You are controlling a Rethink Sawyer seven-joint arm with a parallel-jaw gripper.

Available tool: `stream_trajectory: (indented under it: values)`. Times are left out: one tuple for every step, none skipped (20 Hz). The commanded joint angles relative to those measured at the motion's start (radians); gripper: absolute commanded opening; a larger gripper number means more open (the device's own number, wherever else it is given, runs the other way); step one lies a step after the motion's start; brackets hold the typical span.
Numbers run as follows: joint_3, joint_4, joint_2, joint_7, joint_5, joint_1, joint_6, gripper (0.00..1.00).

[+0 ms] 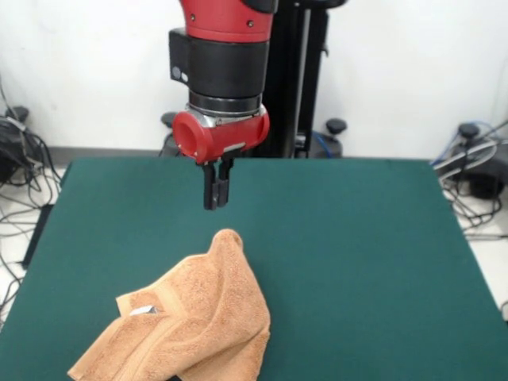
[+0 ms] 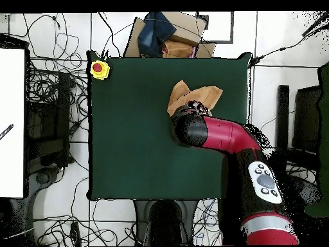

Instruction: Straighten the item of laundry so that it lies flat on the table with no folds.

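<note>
Pincer (image 1: 217, 193) pointing straight down, seemingly closed, empty, poised above crumpled towel (image 1: 190, 321) on table (image 1: 357, 254).

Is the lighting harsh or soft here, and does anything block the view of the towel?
Front view: soft, even light; the towel casts only a faint shadow on the table, and the frame's bottom edge cuts it off. Overhead view: the red arm covers part of the towel.

A plain white wall (image 1: 413, 71) stands behind, meeting a pale floor (image 1: 20, 214) strewn with black cables (image 2: 54, 90). A cardboard box (image 2: 177, 35) sits on the floor beside what may be dark cloth (image 2: 154, 32). Lighting is even.
</note>
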Motion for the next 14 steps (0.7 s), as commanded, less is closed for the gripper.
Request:
stream_trajectory:
  values:
    - [-0.002, 0.082, 0.040, 0.293, 0.036, 0.010, -0.037, 0.00]
    - [0.002, 0.084, 0.047, 0.289, 0.036, 0.007, -0.040, 0.00]
    - [0.001, 0.081, 0.058, 0.286, 0.031, 0.006, -0.050, 0.00]
    - [0.001, 0.079, 0.068, 0.282, 0.026, 0.005, -0.060, 0.00]
    - [-0.005, 0.075, 0.079, 0.283, 0.019, 0.008, -0.074, 0.00]
    - [-0.011, 0.072, 0.086, 0.284, 0.016, 0.011, -0.082, 0.00]
    - [-0.017, 0.068, 0.094, 0.285, 0.013, 0.014, -0.090, 0.00]
    - [-0.019, 0.067, 0.097, 0.286, 0.015, 0.015, -0.092, 0.00]
    - [-0.025, 0.065, 0.100, 0.289, 0.017, 0.021, -0.093, 0.00]
    - [-0.029, 0.060, 0.104, 0.293, 0.020, 0.026, -0.096, 0.00]
    - [-0.032, 0.058, 0.110, 0.296, 0.021, 0.031, -0.100, 0.00]
    - [-0.037, 0.056, 0.113, 0.298, 0.023, 0.036, -0.102, 0.00]
    - [-0.038, 0.056, 0.114, 0.298, 0.023, 0.039, -0.104, 0.00]
    - [-0.039, 0.054, 0.115, 0.297, 0.025, 0.042, -0.103, 0.00]
